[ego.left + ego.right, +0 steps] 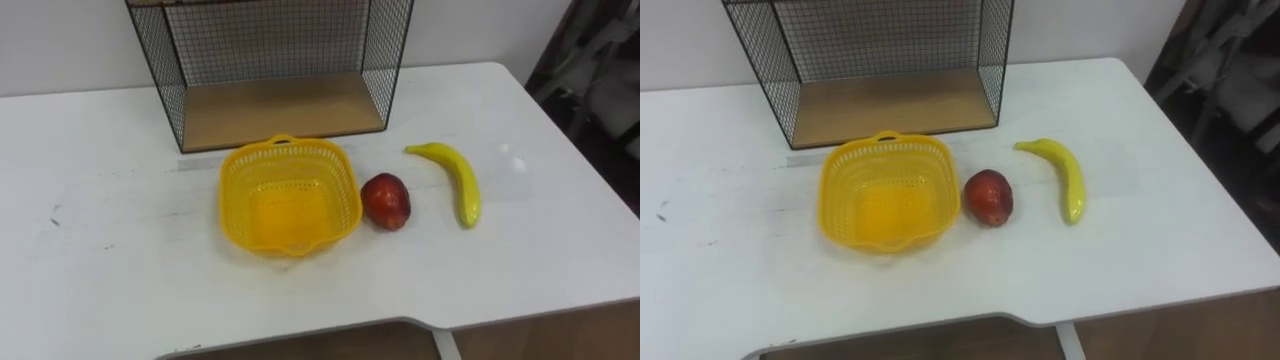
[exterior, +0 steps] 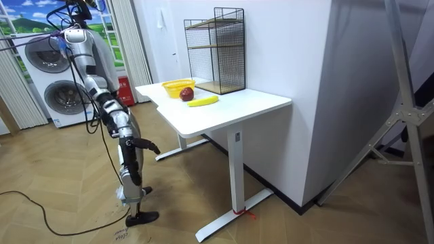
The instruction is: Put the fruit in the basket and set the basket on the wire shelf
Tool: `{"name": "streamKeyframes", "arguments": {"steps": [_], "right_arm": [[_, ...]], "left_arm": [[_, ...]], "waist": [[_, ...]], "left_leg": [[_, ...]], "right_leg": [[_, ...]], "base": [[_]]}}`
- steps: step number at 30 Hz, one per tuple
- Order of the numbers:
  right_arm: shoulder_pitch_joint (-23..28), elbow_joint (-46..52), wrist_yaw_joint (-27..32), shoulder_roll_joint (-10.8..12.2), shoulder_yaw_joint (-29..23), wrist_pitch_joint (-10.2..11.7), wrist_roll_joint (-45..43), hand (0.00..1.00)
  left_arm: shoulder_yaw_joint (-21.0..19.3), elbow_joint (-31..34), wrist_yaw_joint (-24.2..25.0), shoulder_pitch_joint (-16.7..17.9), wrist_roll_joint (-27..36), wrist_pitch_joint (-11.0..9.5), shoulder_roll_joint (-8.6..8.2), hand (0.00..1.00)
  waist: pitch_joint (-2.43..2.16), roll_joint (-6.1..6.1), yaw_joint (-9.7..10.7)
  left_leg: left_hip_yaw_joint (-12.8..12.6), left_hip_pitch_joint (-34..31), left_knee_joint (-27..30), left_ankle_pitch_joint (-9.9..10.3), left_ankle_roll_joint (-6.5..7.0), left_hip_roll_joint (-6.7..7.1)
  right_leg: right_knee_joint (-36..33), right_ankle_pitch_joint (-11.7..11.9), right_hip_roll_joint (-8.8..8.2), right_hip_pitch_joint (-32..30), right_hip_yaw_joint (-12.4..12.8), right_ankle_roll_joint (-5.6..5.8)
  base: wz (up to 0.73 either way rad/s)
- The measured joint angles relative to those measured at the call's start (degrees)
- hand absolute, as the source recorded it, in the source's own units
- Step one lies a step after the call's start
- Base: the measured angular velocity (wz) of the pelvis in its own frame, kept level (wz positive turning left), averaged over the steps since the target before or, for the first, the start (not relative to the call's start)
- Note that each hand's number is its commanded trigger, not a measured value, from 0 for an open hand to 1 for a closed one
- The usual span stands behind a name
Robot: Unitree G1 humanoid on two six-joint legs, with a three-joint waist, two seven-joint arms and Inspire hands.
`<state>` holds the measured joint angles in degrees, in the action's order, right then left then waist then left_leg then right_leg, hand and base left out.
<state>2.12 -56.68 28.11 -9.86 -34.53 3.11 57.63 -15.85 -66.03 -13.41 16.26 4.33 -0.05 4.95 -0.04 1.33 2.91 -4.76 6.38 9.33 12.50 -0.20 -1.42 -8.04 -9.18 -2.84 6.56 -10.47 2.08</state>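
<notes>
On table (image 1: pixel 100 250) — latticed plastic basket (image 1: pixel 235 190), round apple (image 1: pixel 385 201), curved banana (image 1: pixel 462 180).

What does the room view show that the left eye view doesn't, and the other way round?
Room view: the robot standing on the wooden floor at the long front side of the table, stacked washing machines behind it, the table's legs, and the wire shelf at full height with its upper tier.
Left eye view: the basket is empty inside, the apple lies close beside it, and the banana lies farther to the robot's right.
Both: table, basket, apple, banana and wire shelf, with the fruit outside the basket.
</notes>
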Motion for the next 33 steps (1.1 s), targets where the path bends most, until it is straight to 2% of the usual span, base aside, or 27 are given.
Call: {"name": "streamKeyframes", "arguments": {"steps": [5, 10, 13, 16, 19, 24, 28, 31, 33], "right_arm": [[-1.0, 11.5, 9.7, -1.2, -1.0, 2.3, -2.6, 0.00], [-1.9, 31.4, 18.8, -1.6, 1.8, 3.9, -11.8, 0.00], [-2.2, 37.4, 21.6, -2.0, 2.6, 5.6, -16.5, 0.00], [-1.8, 41.5, 23.2, -2.0, 4.0, 6.0, -22.7, 0.00], [-2.0, 47.4, 23.5, -2.2, 5.2, 6.2, -27.8, 0.00], [-3.1, 50.9, 21.0, -3.0, 9.6, 6.4, -35.2, 0.00], [-3.2, 56.2, 16.4, -3.3, 15.0, 6.3, -39.5, 0.00], [-3.4, 57.8, 11.5, -4.4, 16.8, 6.3, -40.5, 0.00], [-3.4, 57.8, 9.0, -4.9, 17.8, 6.1, -41.0, 0.00]], "left_arm": [[0.1, 0.7, 0.0, 0.1, -1.7, 0.0, 0.13, 0.00], [1.6, 2.4, -0.2, -0.1, -2.4, 0.0, 0.38, 0.00], [2.7, 2.3, -1.0, -0.3, -2.5, 0.0, 0.67, 0.00], [2.8, 1.8, -1.1, -0.1, -2.7, 0.0, 0.64, 0.00], [2.8, 2.1, -1.1, 0.0, -2.8, 0.0, 0.67, 0.00], [4.8, 1.9, -1.1, -0.1, -2.8, -0.4, 0.70, 0.00], [5.4, 2.0, -0.9, -0.1, -4.4, -0.6, 0.74, 0.00], [5.4, 1.9, -0.6, -0.1, -7.5, -0.9, 1.11, 0.00], [5.0, 1.6, -0.5, -0.1, -8.4, -0.8, 1.12, 0.00]], "waist": [[0.04, 0.29, -0.1], [0.31, 0.97, -0.3], [0.32, 1.53, -0.8], [0.39, 1.94, -1.7], [0.22, 1.50, -1.9], [0.35, 1.77, -2.2], [0.39, 1.99, -3.3], [0.13, 2.24, -4.2], [0.15, 2.70, -5.4]], "left_leg": [[0.0, -0.4, 0.0, 0.0, 0.01, 0.05], [-0.1, -1.2, 0.2, -0.1, 0.08, 0.08], [-0.1, -1.3, 0.2, -0.1, 0.07, 0.08], [-0.1, -1.6, 0.1, -0.1, 0.07, 0.08], [0.0, -2.5, 0.1, -0.1, 0.08, 0.04], [0.0, -2.1, 0.2, -0.1, 0.08, 0.03], [0.1, -2.0, 0.2, -0.1, 0.08, -0.01], [0.2, -2.0, 0.1, -0.1, 0.08, -0.03], [0.2, -2.0, 0.1, -0.1, 0.08, -0.06]], "right_leg": [[-0.7, -0.3, -0.02, -1.0, 0.5, 0.01], [-0.8, -0.3, 0.00, -1.9, 0.7, 0.00], [-0.7, -0.3, 0.02, -1.9, 0.8, 0.01], [-0.8, -0.3, 0.03, -2.3, 0.8, 0.01], [-1.6, -0.3, 0.01, -3.7, 0.9, -0.01], [-1.7, -0.3, 0.04, -3.5, 1.0, -0.03], [-1.8, -0.2, 0.10, -3.6, 1.4, -0.21], [-1.8, -0.1, 0.11, -3.5, 1.2, -0.24], [-1.9, -0.1, 0.14, -3.5, 1.2, -0.28]], "base": [[-0.04], [-0.04], [0.01], [0.00], [-0.04], [-0.01], [-0.07], [0.03], [0.00]]}}
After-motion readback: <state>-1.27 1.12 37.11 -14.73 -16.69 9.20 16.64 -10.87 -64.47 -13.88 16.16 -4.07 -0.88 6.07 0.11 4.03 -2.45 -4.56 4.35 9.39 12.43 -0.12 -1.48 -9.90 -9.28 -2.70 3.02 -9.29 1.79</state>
